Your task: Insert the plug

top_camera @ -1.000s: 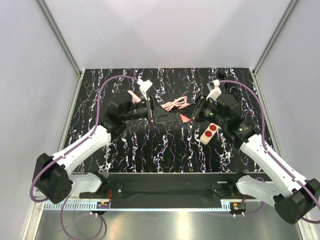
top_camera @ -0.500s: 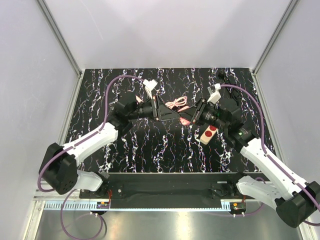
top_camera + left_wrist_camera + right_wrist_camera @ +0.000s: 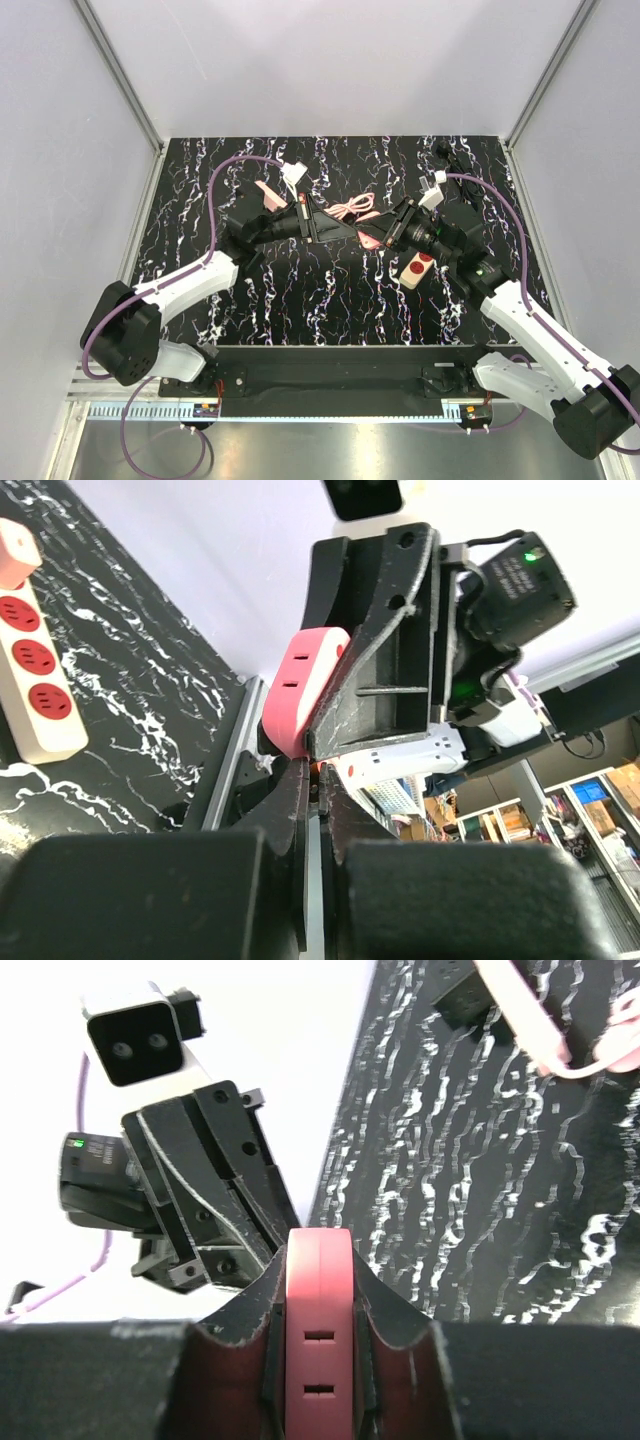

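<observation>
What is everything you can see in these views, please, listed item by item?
power strip: one, cream with red sockets, on the table beside the right arm
plug: one, pink, clamped in the right gripper above the table
cable: one, pink, looped on the table beyond the plug
flat piece: one, pink, on the table by the left arm
table: one, black with white veining, under everything
left gripper: one, black, shut, tip at the plug
right gripper: one, black, shut on the plug

A robotics lab test cell: a black marbled desk boxed in by plain white panels on aluminium framing, two robot arms bolted at its edge, cluttered shelving beyond.
</observation>
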`<state>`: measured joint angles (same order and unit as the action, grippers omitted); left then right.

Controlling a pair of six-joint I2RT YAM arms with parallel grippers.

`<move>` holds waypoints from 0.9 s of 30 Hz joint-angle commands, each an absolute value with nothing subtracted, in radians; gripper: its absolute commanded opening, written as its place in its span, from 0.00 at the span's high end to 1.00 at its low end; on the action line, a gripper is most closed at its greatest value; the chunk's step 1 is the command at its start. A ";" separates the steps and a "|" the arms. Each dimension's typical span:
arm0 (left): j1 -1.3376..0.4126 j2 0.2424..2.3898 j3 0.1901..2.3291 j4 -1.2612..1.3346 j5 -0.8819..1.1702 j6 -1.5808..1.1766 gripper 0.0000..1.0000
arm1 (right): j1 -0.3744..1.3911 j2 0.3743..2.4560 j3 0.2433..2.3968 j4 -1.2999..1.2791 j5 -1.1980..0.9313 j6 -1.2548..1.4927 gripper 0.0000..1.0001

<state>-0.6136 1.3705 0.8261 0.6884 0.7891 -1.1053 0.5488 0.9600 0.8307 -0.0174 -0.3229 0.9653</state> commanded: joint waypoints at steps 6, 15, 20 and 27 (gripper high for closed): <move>-0.621 1.373 0.792 0.974 0.865 -1.189 1.00 | 0.566 0.934 0.788 0.297 -0.521 1.138 1.00; -0.607 1.330 0.827 0.918 0.998 -1.138 1.00 | 0.563 0.891 0.844 0.126 -0.621 1.039 0.52; -0.607 1.282 0.870 0.720 1.049 -1.003 1.00 | 0.565 0.881 0.903 0.022 -0.655 0.973 0.47; -0.606 1.221 0.891 0.526 1.045 -0.847 1.00 | 0.563 0.902 0.968 -0.113 -0.687 0.927 0.51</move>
<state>-0.6060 1.2545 0.8570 0.6304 1.0111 -0.9539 0.5564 0.9035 0.8974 -0.0830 -0.6304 0.9646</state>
